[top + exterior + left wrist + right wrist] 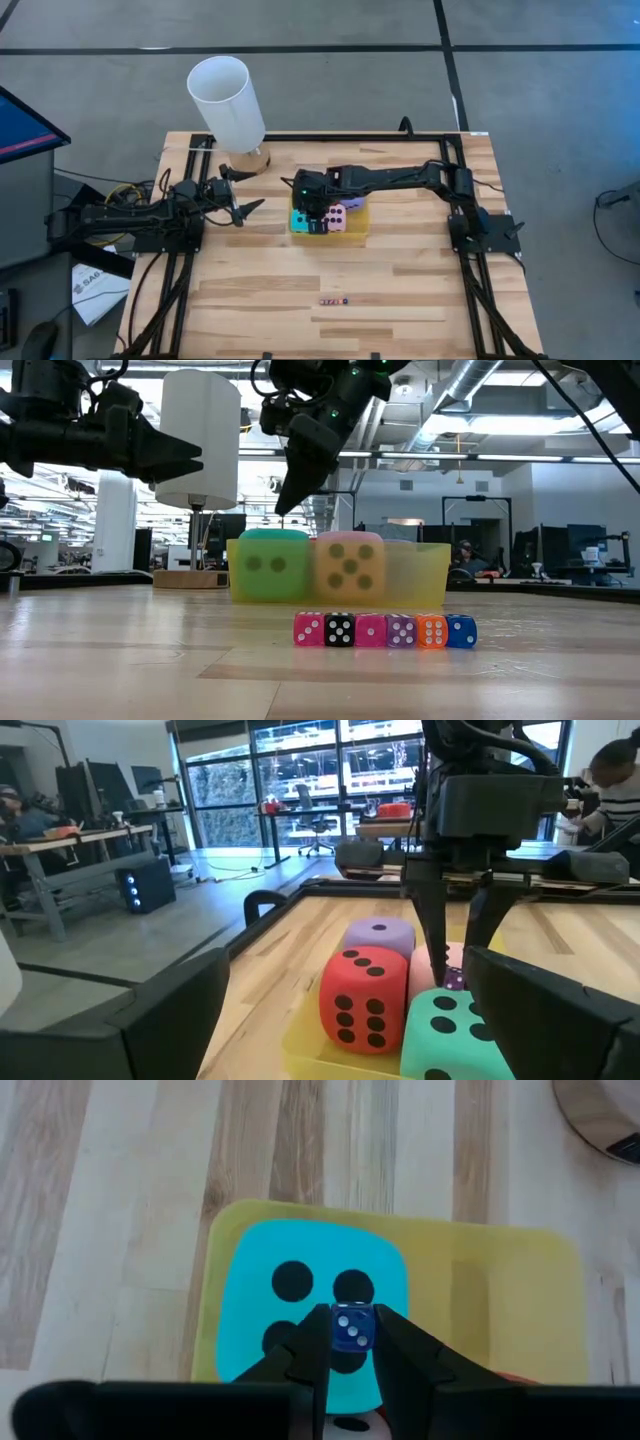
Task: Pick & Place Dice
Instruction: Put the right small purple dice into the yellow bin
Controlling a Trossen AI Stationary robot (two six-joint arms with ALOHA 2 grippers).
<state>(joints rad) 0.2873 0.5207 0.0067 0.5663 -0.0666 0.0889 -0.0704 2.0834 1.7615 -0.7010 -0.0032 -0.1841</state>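
A row of tiny dice (385,630) lies foremost — behind it, the right gripper (349,1342) pinches a small blue die (352,1329) above the cyan die (300,1280); the left gripper (250,207) gapes wide.

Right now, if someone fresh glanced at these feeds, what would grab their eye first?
Probably the yellow tray mid-table, packed with big soft dice: the cyan die, the red die, the pink die and the purple die. Above it hangs the right gripper, jaws pinching a tiny blue die over the cyan one. A row of tiny dice lies in front of the tray.
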